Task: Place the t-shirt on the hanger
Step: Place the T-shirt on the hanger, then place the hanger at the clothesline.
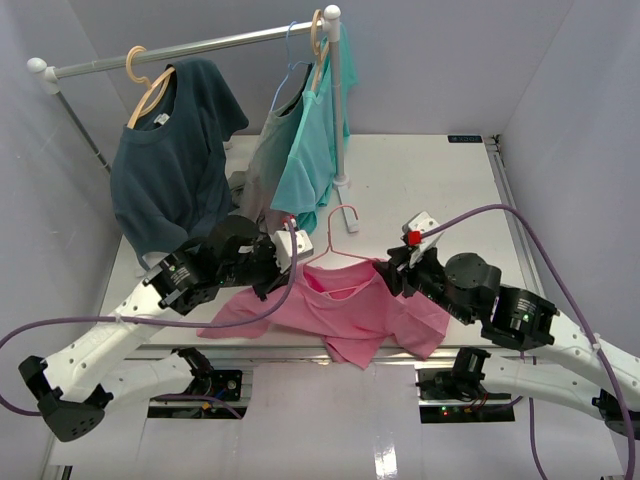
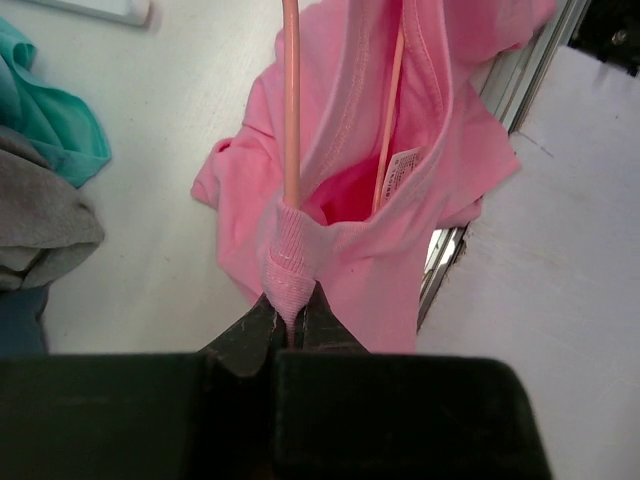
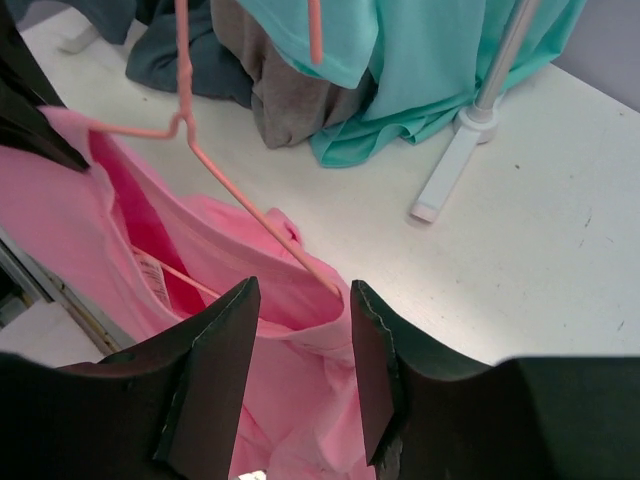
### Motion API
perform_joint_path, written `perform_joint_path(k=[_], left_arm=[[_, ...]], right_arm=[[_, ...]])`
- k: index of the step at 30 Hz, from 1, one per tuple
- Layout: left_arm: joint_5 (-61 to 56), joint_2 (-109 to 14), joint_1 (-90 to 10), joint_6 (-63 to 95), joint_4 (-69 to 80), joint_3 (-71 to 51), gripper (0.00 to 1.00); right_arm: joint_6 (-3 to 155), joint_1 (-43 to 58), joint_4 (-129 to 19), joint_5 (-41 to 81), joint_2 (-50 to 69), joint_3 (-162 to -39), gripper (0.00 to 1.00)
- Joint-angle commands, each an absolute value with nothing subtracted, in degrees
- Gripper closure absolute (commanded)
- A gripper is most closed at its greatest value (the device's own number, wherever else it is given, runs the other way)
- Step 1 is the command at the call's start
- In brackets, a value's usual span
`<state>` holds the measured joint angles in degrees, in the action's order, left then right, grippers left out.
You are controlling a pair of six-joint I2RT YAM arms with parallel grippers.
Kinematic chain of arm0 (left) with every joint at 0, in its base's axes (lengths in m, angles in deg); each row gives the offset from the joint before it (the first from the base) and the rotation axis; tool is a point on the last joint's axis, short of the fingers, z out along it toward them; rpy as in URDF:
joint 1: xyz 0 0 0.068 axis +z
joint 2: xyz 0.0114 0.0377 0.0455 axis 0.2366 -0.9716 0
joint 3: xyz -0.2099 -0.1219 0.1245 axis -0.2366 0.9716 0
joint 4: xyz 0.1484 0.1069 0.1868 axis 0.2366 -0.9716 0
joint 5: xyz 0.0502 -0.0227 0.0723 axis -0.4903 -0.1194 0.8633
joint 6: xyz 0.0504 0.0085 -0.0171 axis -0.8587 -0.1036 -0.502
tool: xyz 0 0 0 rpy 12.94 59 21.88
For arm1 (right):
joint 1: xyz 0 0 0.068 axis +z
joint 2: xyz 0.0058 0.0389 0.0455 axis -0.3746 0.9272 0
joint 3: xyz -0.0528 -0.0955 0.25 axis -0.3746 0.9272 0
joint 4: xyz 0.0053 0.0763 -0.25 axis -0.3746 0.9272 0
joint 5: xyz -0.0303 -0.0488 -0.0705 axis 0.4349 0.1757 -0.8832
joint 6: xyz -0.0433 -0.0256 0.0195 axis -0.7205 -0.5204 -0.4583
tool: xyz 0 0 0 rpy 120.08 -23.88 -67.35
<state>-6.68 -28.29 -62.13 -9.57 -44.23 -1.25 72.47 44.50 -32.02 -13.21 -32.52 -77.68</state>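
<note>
**A:** Where's the t-shirt (image 1: pixel 370 315)?

**B:** Above the desk (image 1: pixel 420 180), with the hanger (image 2: pixel 291 100) threaded through its collar. The hanger's long axis runs from arm to arm, hook pointing away from both.

**A:** And the pincers?

**B:** The left pincer (image 2: pixel 290 322) is clamped on collar fabric at the hanger's left end. The right pincer (image 3: pixel 302 290) stands half-wide astride the hanger's right end, gripping nothing. I'd say it is nearer for that shoulder.

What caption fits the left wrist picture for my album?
Left gripper pinches the pink t-shirt where the hanger pokes into it.

The hanger (image 2: pixel 291 100) is partly inside the t-shirt (image 1: pixel 370 310), above the table (image 1: pixel 420 180).
</note>
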Motion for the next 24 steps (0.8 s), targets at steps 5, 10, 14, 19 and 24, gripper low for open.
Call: perform_joint_path(k=[5, 10, 14, 19, 24], left_arm=[[-10.7, -23.1, -61.9, -8.0, -39.4, -2.5, 1.00], [-14.4, -23.1, -61.9, -8.6, -39.3, -3.2, 1.00], [-17.4, -22.9, -61.9, -9.3, -38.7, -3.3, 1.00], [-20.7, -23.2, -61.9, -9.7, -37.9, -3.6, 1.00], [-24.6, -22.5, -61.9, -10.2, -36.5, -3.5, 1.00]], right_arm=[[66.8, 44.7, -42.5, 1.8, -31.1, -80.1, 0.52], [63.5, 44.7, -43.6, 6.2, -28.3, -82.6, 0.47], [62.4, 44.7, -46.6, 9.5, -27.6, -82.2, 0.43], [61.3, 44.7, -50.1, 13.8, -24.5, -84.7, 0.42], [60.9, 44.8, -52.2, 12.5, -21.2, -85.5, 0.41]])
